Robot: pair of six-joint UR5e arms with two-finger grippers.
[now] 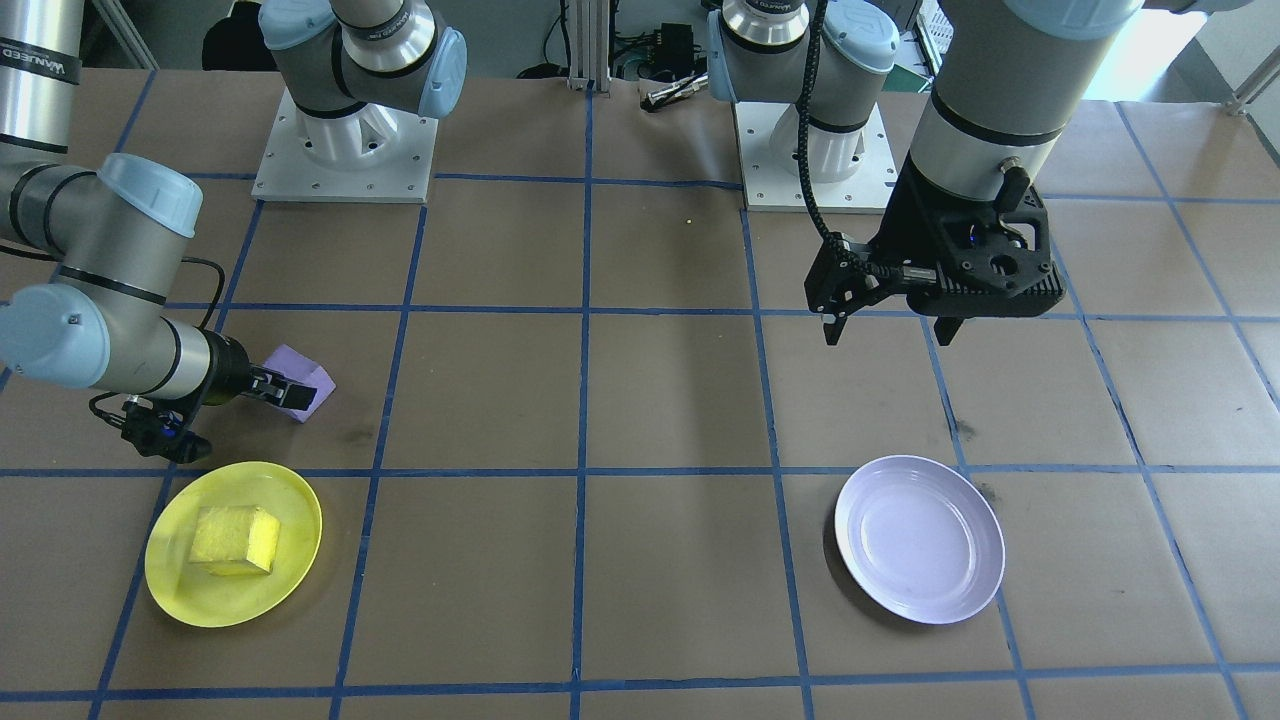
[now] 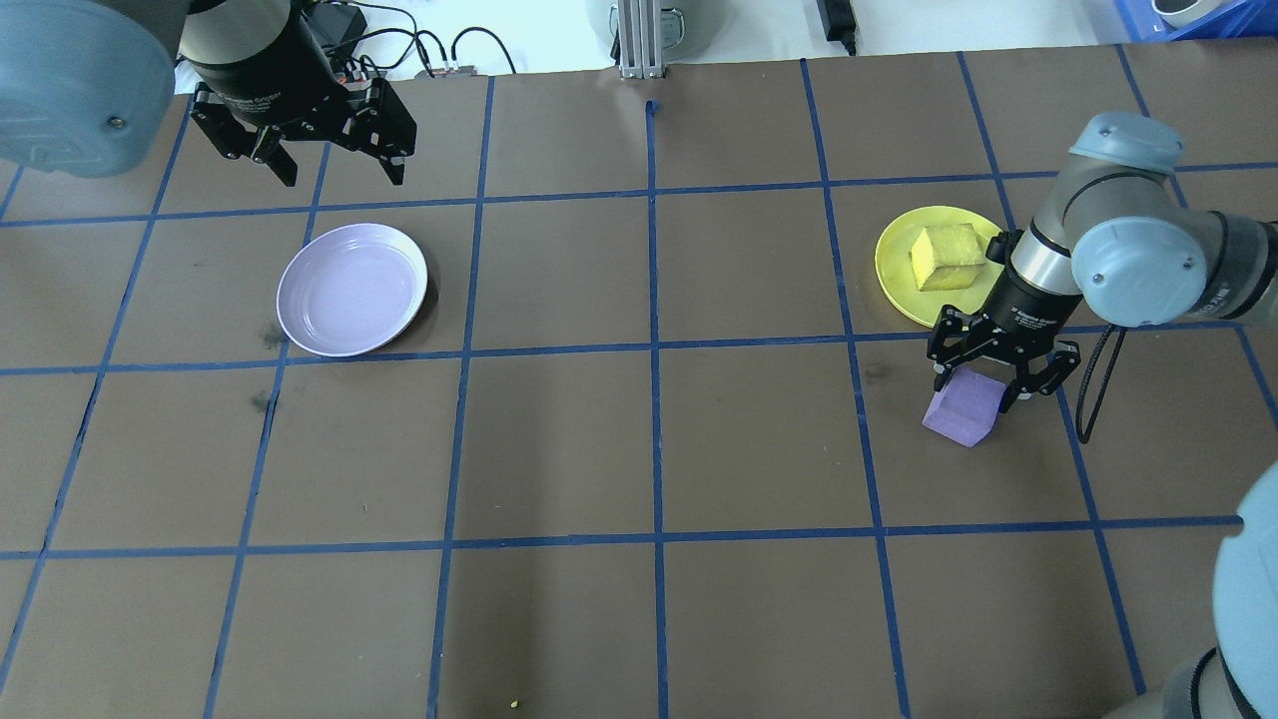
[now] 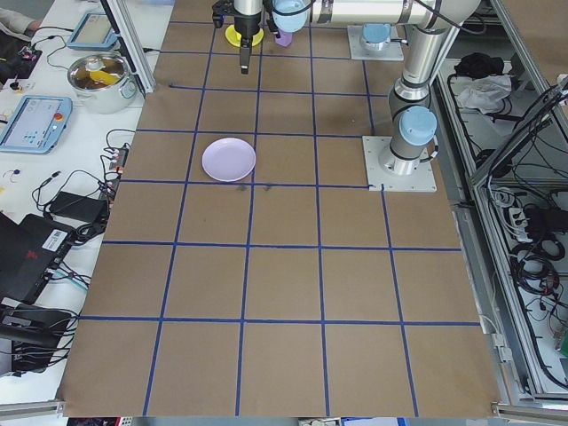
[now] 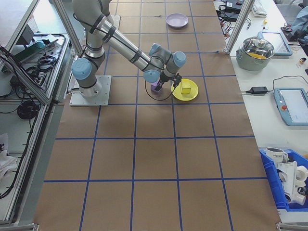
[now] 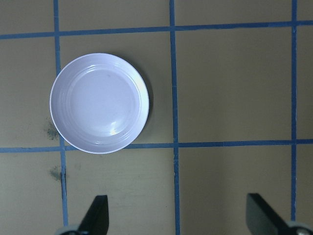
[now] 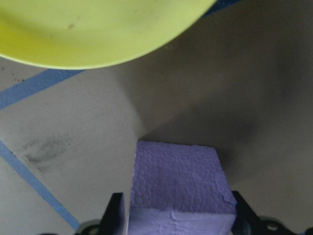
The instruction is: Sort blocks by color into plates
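Between the right gripper's (image 2: 973, 391) fingers sits the purple block (image 2: 964, 409), and the right arm reaches low and bent, wrist angled down toward the table (image 2: 639, 439). Jaws are pinching the block from two sides; in the right wrist view a finger shows at each lower flank of the cube. Block is tilted, one corner pointing away from the gripper; a cube, so no long axis. Whether it rests on the table or is lifted, cannot tell. Left arm hangs upright, high over the table, left gripper (image 2: 324, 160) pointing down with fingers spread wide and nothing between them. Lavender plate (image 2: 351, 290) lies just ahead of the left gripper, apart from it. Yellow plate (image 2: 899, 275) lies just beyond the right gripper, near the purple block but not touching. Yellow block (image 2: 947, 258) sits inside the yellow plate, flat.
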